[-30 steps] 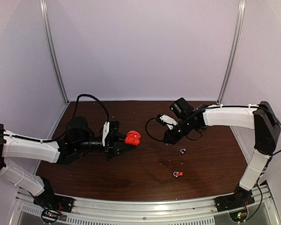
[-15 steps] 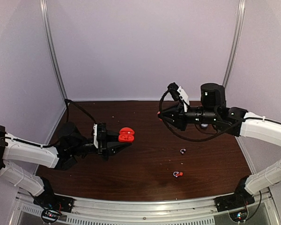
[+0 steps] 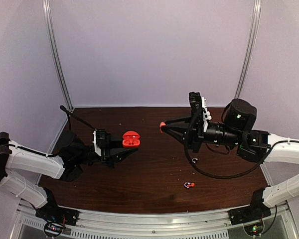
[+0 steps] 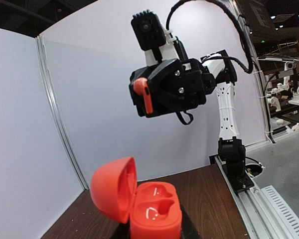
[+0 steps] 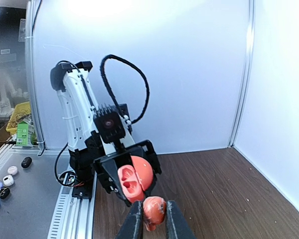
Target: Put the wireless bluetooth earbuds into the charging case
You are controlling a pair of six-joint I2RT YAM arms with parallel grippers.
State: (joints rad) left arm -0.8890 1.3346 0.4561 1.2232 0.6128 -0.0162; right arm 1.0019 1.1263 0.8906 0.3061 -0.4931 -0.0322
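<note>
The red charging case is held above the table with its lid open, my left gripper shut on its base. The left wrist view shows the case with two empty wells and its lid hinged to the left. My right gripper is shut on a red earbud and points left at the case, a short gap away. In the right wrist view the earbud sits between the fingers, with the case just beyond. Two more earbuds lie on the table.
The brown table has white walls behind and on both sides, with metal posts at the back corners. A metal rail runs along the near edge. Several small pods lie on a grey surface beyond the rail.
The right gripper has risen from the table and swung left with the red earbud, now facing the case. The left gripper has drawn back to the left and lifted the case slightly.
</note>
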